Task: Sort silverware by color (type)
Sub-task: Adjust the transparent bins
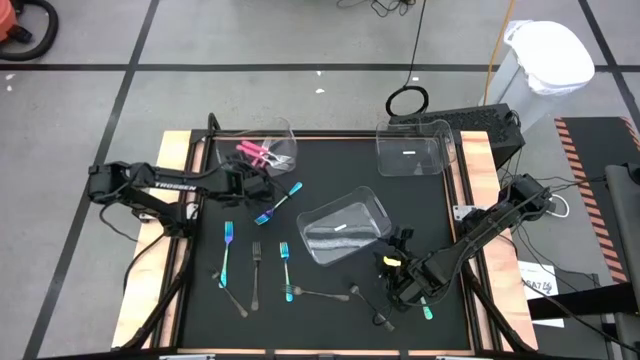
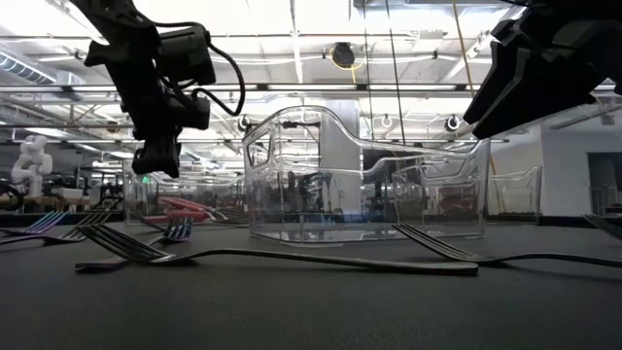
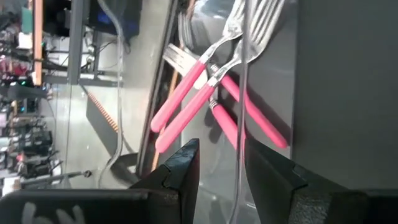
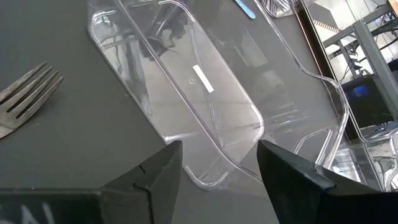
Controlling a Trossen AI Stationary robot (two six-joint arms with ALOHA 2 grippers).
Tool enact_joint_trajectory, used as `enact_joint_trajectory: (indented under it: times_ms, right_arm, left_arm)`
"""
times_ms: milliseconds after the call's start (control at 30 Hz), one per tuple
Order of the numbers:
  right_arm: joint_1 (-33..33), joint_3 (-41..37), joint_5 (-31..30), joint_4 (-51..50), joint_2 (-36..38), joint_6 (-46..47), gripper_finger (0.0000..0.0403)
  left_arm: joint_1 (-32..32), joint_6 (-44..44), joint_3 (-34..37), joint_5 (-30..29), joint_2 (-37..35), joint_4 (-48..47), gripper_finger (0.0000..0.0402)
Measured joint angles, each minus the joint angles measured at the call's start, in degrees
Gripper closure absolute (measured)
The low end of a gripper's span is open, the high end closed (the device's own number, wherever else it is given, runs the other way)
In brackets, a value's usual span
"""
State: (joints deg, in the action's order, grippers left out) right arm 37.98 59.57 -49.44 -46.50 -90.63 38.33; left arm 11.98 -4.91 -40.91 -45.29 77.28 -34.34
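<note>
While glossy pink-handled forks (image 3: 205,102) fill one clear bin (image 1: 283,137), both grippers' fingers spread, empty.

three clear plastic bins (image 1: 345,228) on a black table (image 1: 330,170); white bag (image 1: 550,55) on floor.

Pink-handled forks (image 3: 205,93) lie beyond the left tool's (image 3: 222,163) parted fingers.

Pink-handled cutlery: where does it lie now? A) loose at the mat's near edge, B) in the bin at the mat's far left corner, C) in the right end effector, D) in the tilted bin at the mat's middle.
B: the pink cutlery lies inside the far-left bin, right beside the left end effector.
</note>
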Motion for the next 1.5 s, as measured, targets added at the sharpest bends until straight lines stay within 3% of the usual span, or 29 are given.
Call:
enact_joint_trajectory:
  times_ms: [433,667,1167,1500]
  right_arm:
    - [0.0,0.0,0.1,0.0,0.0,0.0,0.02]
    - [0.0,0.0,0.1,0.0,0.0,0.0,0.02]
    - [0.0,0.0,0.1,1.2,0.0,-0.4,0.02]
    - [2.5,0.0,0.2,14.1,-0.3,-2.2,0.02]
  left_arm:
    - [8.0,-1.9,0.0,-1.2,0.0,-2.2,0.0274]
    - [8.6,-1.9,0.0,-1.1,0.0,-2.2,0.0274]
    - [-3.6,6.0,-6.3,0.3,-3.8,-6.9,0.0275]
    - [-12.6,10.8,-6.4,4.3,-5.4,-4.1,0.0275]
